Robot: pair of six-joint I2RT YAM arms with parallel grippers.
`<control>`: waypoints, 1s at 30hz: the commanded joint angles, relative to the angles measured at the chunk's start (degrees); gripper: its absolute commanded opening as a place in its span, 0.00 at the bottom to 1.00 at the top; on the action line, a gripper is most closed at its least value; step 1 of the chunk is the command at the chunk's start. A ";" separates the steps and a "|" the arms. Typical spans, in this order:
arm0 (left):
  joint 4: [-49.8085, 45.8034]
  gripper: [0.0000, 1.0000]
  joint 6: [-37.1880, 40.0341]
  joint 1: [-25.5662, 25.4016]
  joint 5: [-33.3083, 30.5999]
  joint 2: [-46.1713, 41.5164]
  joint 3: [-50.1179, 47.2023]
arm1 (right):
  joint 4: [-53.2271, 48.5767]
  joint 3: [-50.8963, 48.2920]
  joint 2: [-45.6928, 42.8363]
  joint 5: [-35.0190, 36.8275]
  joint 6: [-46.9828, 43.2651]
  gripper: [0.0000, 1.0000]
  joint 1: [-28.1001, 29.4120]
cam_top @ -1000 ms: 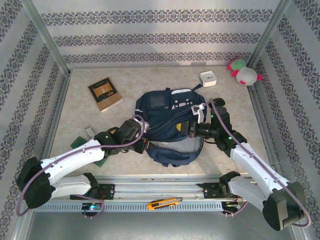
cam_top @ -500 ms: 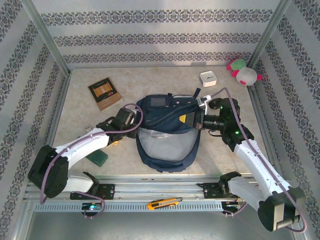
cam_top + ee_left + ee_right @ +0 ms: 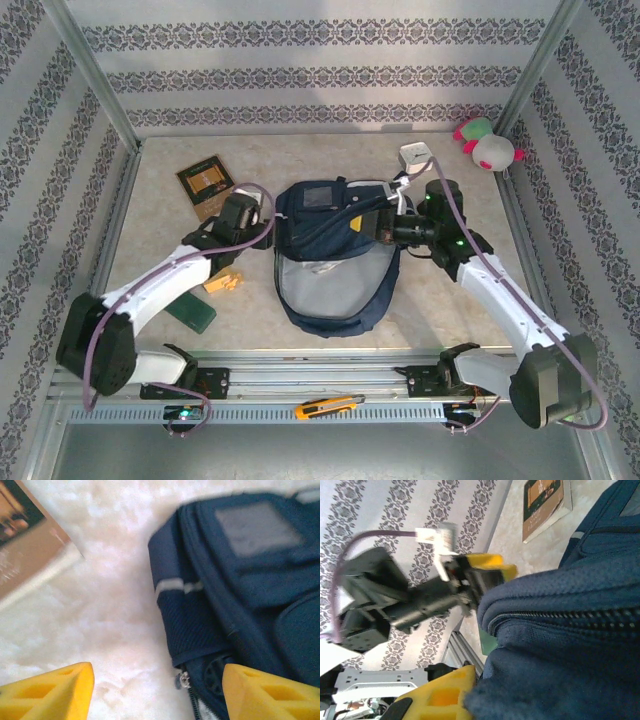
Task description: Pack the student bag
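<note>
A navy bag (image 3: 330, 270) lies flat in the middle of a pale table (image 3: 450, 310). Its main compartment is unzipped, and grey lining shows on the side nearest the arms.

The right gripper (image 3: 384, 229) is at the bag's upper right edge, clenched on a fold of the blue fabric beside the zip. The left gripper (image 3: 158, 675) hangs just off the bag's upper left corner. Its yellow fingers (image 3: 60, 692) are spread wide with nothing between them but bare table and the zipper end.

A brown book (image 3: 205, 183) lies up and to the left of the bag. A green flat item (image 3: 195, 312) and a small orange piece (image 3: 222, 283) lie to its lower left. A white box (image 3: 416, 157) and a plush toy (image 3: 487, 145) sit beyond its upper right.

As I read it, the bag is being held open and nothing is yet going in. The risks:
- The right pinch is on soft cloth, so a pull could slip off and let the mouth sag shut.
- Pulling harder could drag the whole bag, since nothing pins its left side.
- The open left fingers are close to the zip and could snag it in turning towards the book.
</note>
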 commanded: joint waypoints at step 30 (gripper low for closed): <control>-8.99 0.71 -10.64 22.10 19.81 5.25 8.86 | -45.46 -12.99 -24.50 32.54 7.50 0.62 9.53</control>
